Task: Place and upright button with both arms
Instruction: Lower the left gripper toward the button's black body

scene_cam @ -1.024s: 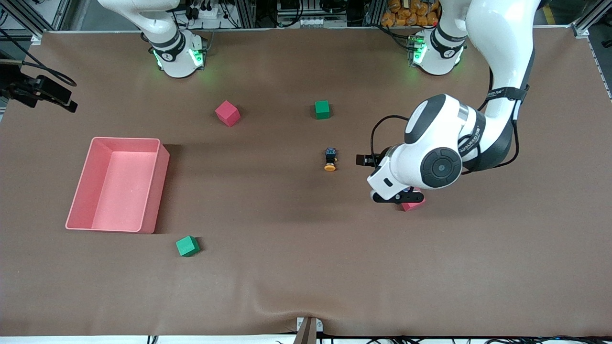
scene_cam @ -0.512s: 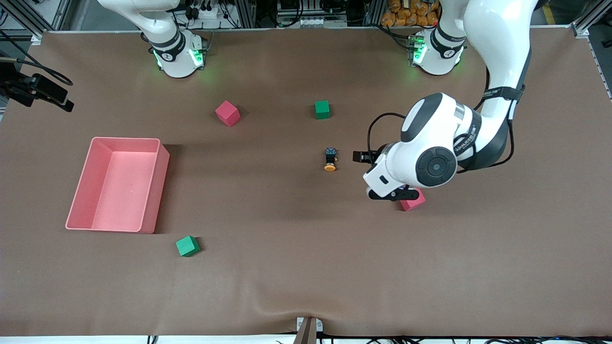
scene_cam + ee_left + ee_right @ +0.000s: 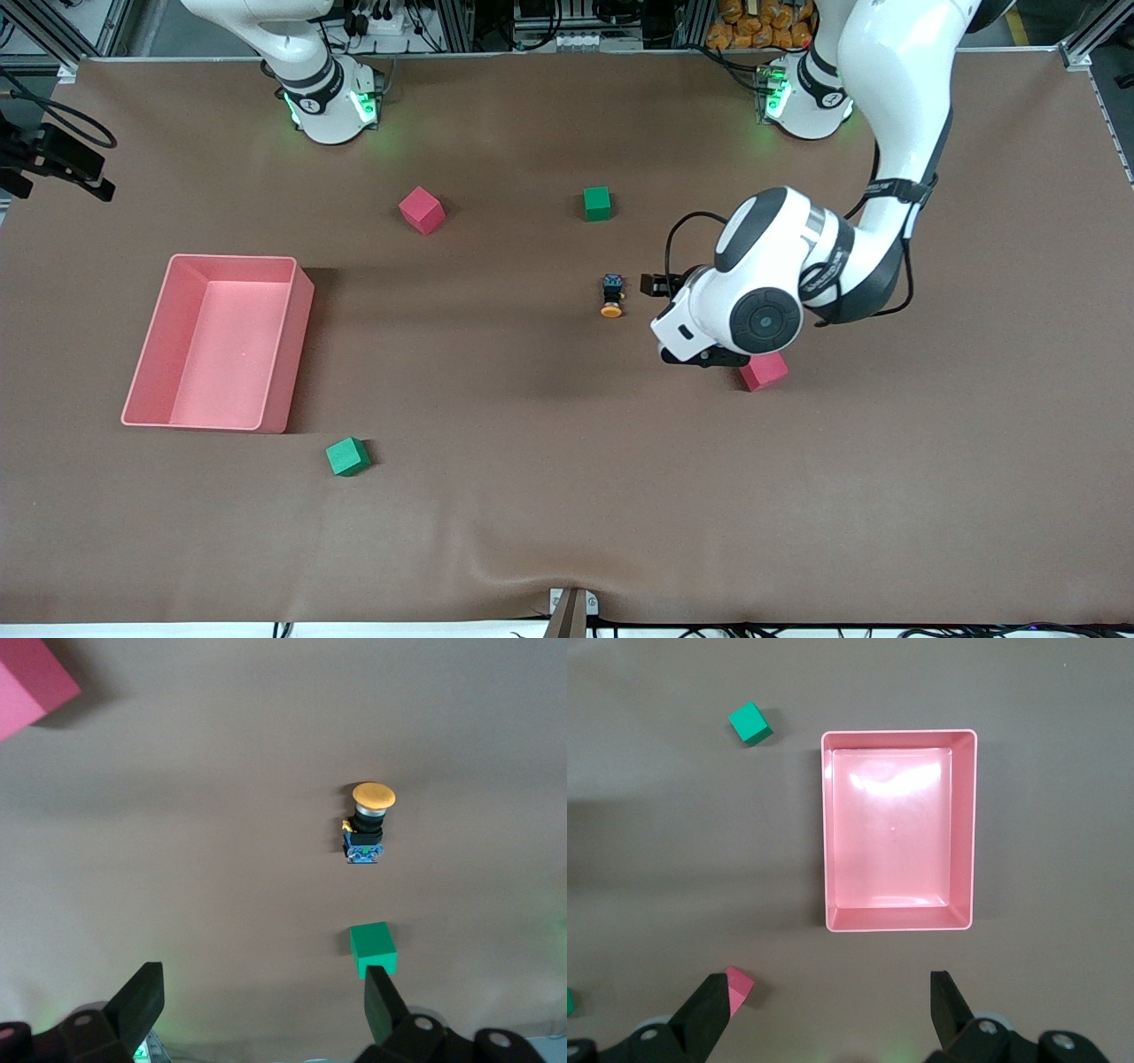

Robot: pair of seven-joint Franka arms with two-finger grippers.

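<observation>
The button is lying on its side mid-table, orange cap pointing toward the front camera, bluish end toward our bases. My left gripper is hovering beside it, jaws spread and empty. Only my right gripper, jaws also spread, is showing the pink tray from straight above.

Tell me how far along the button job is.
Nothing is done yet: the button lies on its side on the table, untouched. The left hand hangs open above the table near it, holding nothing. The right hand waits open above the pink tray. Grasping, placing and uprighting remain.
</observation>
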